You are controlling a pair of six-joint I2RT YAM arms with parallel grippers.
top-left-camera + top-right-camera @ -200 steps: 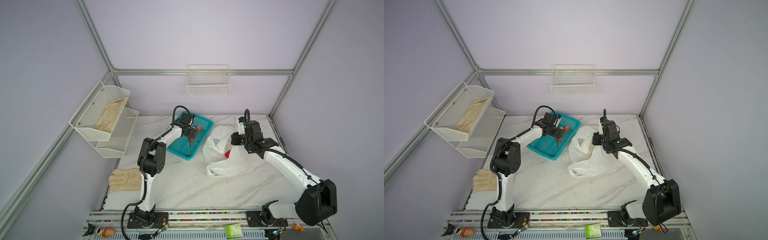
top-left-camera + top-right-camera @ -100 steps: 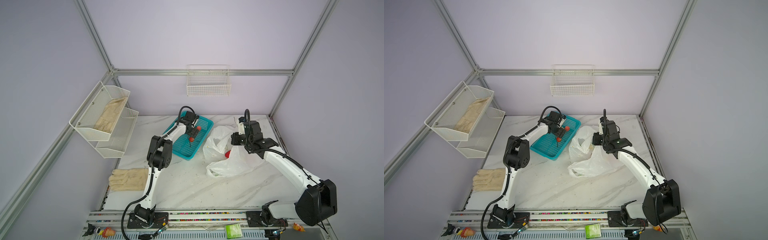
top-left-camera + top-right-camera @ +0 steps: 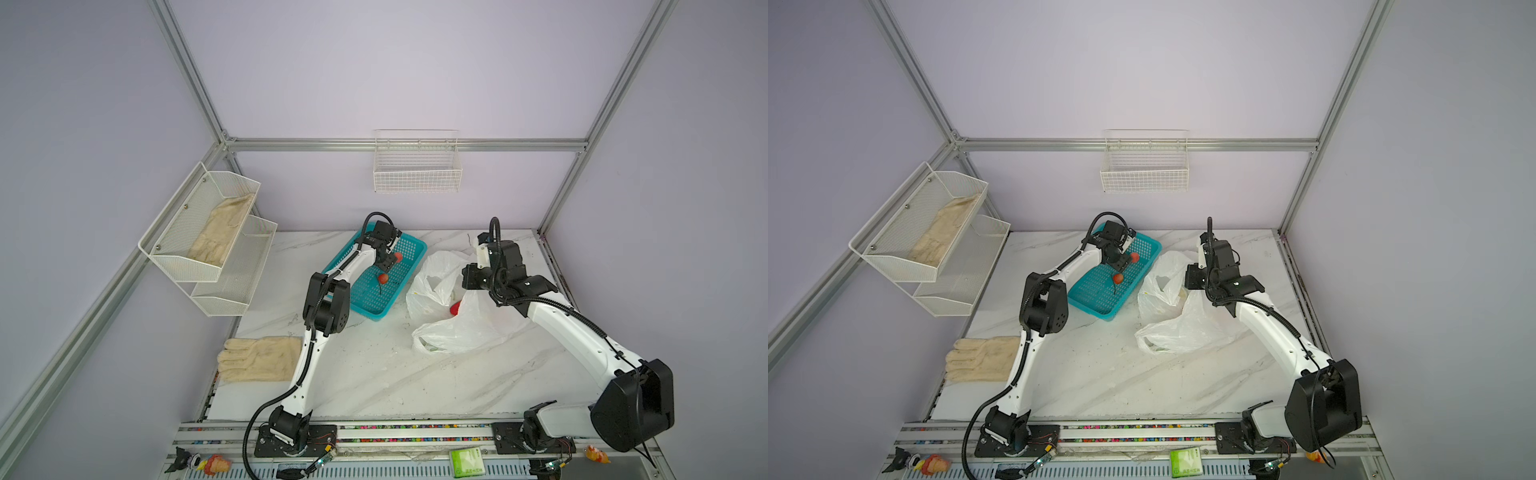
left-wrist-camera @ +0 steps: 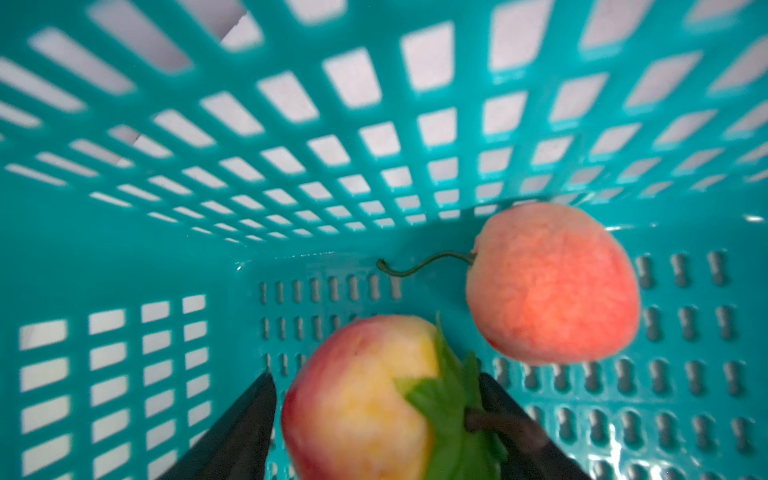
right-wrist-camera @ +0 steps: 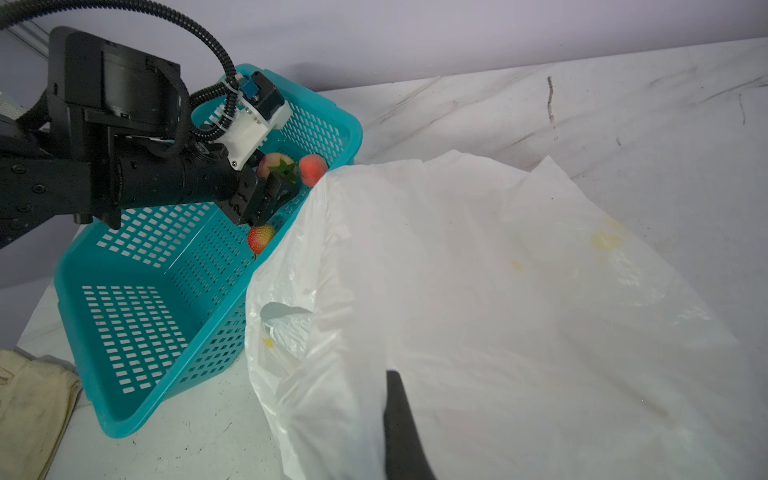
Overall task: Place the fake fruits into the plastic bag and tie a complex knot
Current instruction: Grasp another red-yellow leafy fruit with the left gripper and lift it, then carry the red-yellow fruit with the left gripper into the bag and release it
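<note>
Down in the basket (image 4: 124, 249) a peach (image 4: 357, 399) sits between fingers (image 4: 253, 419) of left hand (image 4: 376, 380), grip unclear; right hand (image 3: 468, 277) clamps plastic bag (image 5: 498, 291).

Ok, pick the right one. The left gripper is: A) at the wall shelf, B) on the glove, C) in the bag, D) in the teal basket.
D: the left wrist view shows the left gripper down inside the basket, with a fruit between its fingers. It is outside the bag.
</note>
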